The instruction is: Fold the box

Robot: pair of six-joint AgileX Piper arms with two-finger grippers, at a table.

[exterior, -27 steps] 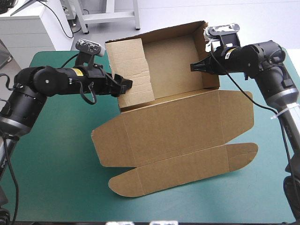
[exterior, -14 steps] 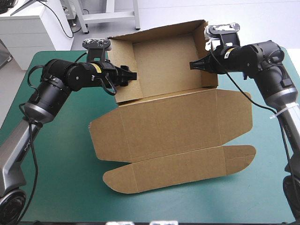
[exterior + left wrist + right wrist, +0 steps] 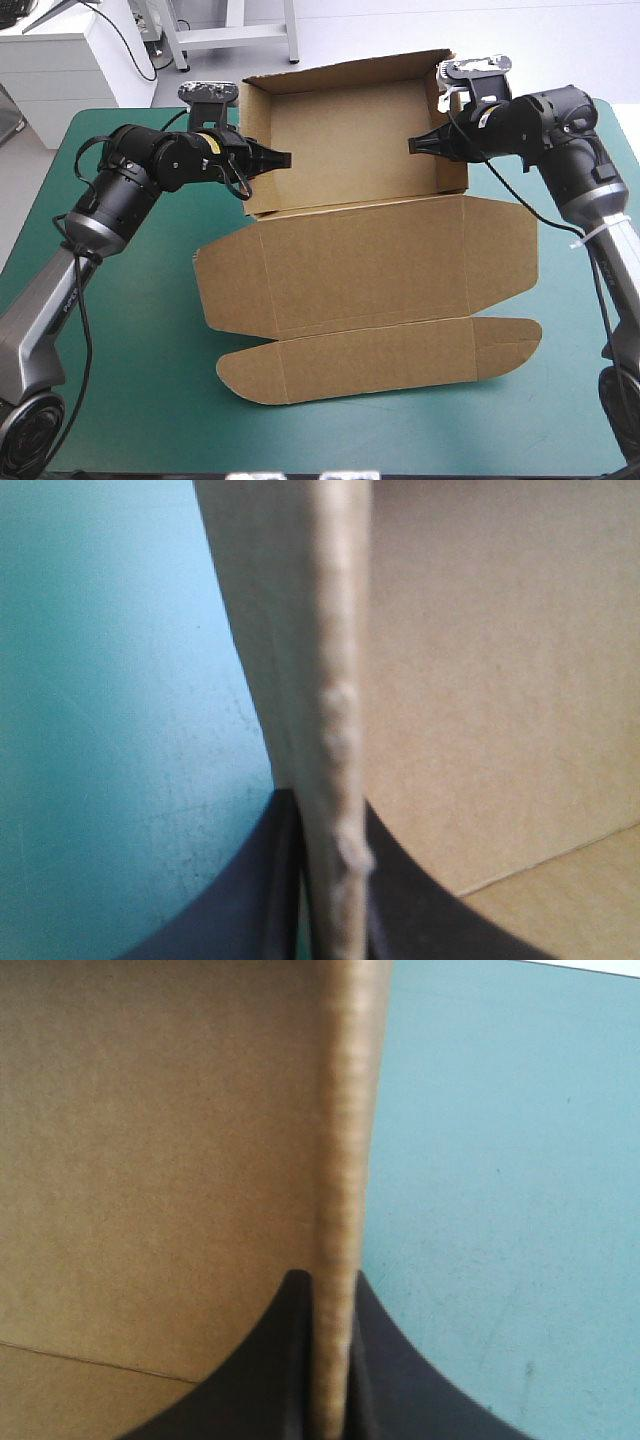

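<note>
Your box (image 3: 350, 140) is held far-centre above the surface (image 3: 130, 330), walls up, lid (image 3: 380, 260) hanging open toward the near edge. The left gripper (image 3: 280, 158) and right gripper (image 3: 415, 146) each pinch a side wall, holding the box up off the surface.

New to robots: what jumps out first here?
The brown box is held in the air toward the table's far edge as an open tray, its lid hanging open nearer the camera. The left arm and right arm reach in from the sides, each with jaws shut on a side wall.
</note>
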